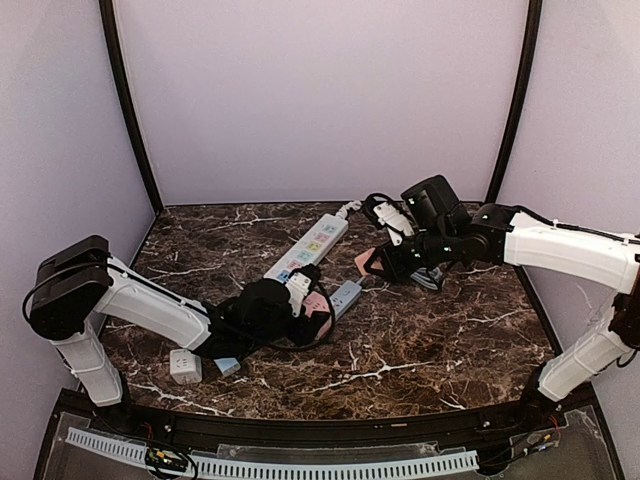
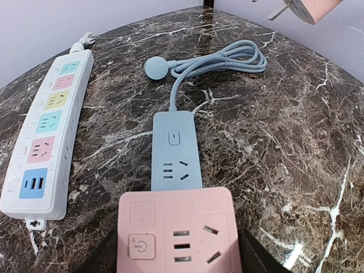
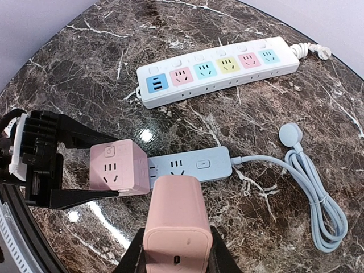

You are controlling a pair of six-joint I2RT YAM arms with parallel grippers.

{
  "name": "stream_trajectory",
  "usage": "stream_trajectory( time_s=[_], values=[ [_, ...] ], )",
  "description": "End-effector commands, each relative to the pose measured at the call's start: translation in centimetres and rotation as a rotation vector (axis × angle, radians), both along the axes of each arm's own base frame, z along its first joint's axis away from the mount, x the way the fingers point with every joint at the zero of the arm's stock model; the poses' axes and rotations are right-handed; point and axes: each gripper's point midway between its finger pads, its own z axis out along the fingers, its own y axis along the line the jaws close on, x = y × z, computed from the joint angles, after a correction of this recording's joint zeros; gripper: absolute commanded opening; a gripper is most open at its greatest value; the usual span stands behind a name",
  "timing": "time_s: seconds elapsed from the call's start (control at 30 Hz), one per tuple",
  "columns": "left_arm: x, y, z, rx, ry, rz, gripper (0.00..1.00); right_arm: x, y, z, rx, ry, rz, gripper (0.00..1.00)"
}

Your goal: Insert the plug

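Note:
The plug [image 3: 177, 219] is a pink block adapter, and my right gripper [image 3: 177, 250] is shut on its sides. In the left wrist view the plug [image 2: 315, 8] hangs at the top right with its metal prongs showing. My left gripper [image 2: 179, 253] is shut on a pink cube socket [image 2: 179, 230], its dark fingers [image 2: 253, 257] pressed on both sides. The cube's socket face with a power button points up. From above, the plug [image 1: 363, 262] is held up and to the right of the cube [image 1: 318, 310], apart from it.
A light blue power strip [image 1: 345, 297] lies just beyond the cube, its cable [image 2: 222, 60] coiled further back. A long white power strip [image 1: 310, 245] with coloured sockets lies to the left. A white adapter [image 1: 185, 366] and a small blue piece [image 1: 228, 367] sit near the left arm.

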Motion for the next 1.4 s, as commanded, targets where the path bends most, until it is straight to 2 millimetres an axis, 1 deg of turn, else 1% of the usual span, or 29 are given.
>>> stream_trajectory(
  time_s=[0.0, 0.07, 0.1, 0.17, 0.23, 0.43, 0.47, 0.53, 0.6, 0.67, 0.93, 1.17, 1.2, 1.27, 1.33, 1.37],
  values=[
    [-2.3, 3.3, -7.3, 0.203, 0.138, -0.014, 0.6, 0.5, -0.3, 0.2, -0.007, -0.022, -0.014, 0.0],
    [-2.4, 3.2, -7.2, 0.206, 0.138, -0.025, 0.67, 0.6, -0.2, 0.2, -0.007, -0.023, -0.016, 0.0],
    [-2.4, 3.1, -7.1, 0.209, 0.132, -0.033, 0.74, 0.6, -0.2, 0.2, -0.008, -0.021, -0.016, 0.0],
    [-2.4, 2.7, -6.6, 0.211, 0.128, -0.054, 0.81, 0.7, -0.2, 0.3, -0.007, -0.023, -0.016, 0.0],
    [-2.5, 2.4, -6.1, 0.221, 0.126, -0.07, 0.84, 0.6, -0.2, 0.5, -0.005, -0.024, -0.016, 0.0],
    [-2.9, 1.5, -4.6, 0.204, 0.122, -0.123, 0.84, 0.3, -0.6, 0.8, 0.001, -0.03, -0.017, 0.0],
    [-2.8, 1.4, -4.4, 0.198, 0.115, -0.127, 0.84, 0.5, -0.9, 0.9, -0.005, -0.041, -0.029, 0.0],
    [-2.6, 1.2, -4.0, 0.19, 0.098, -0.128, 0.87, 0.5, -1.1, 0.9, -0.009, -0.044, -0.034, 0.0],
    [-2.3, 1.0, -3.7, 0.177, 0.084, -0.119, 0.95, 0.4, -1.2, 0.8, -0.008, -0.044, -0.034, 0.0],
    [-2.0, 0.9, -3.3, 0.156, 0.069, -0.106, 0.98, 0.3, -1.2, 0.8, -0.009, -0.043, -0.033, 0.0],
    [-0.9, 1.1, -1.4, 0.13, -0.003, -0.057, 0.99, 0.2, -0.9, 0.2, -0.012, -0.026, -0.022, 0.0],
    [-0.3, 0.3, 0.2, 0.115, -0.059, -0.073, 0.99, 0.5, -0.7, -0.1, -0.017, -0.023, -0.021, 0.0],
    [-0.2, 0.2, 0.1, 0.119, -0.063, -0.077, 0.99, 0.5, -0.6, -0.1, -0.019, -0.022, -0.021, 0.0],
    [0.0, -0.1, 0.2, 0.122, -0.072, -0.082, 0.96, 0.2, -0.3, -0.2, -0.011, -0.012, -0.001, 0.0],
    [0.0, -0.5, 0.3, 0.119, -0.083, -0.099, 0.9, 0.3, -0.4, -0.3, -0.016, -0.015, 0.0, 0.0],
    [0.0, -0.7, 0.5, 0.115, -0.093, -0.109, 0.83, 0.2, -0.4, -0.3, -0.018, -0.018, 0.002, 0.0]
  ],
)
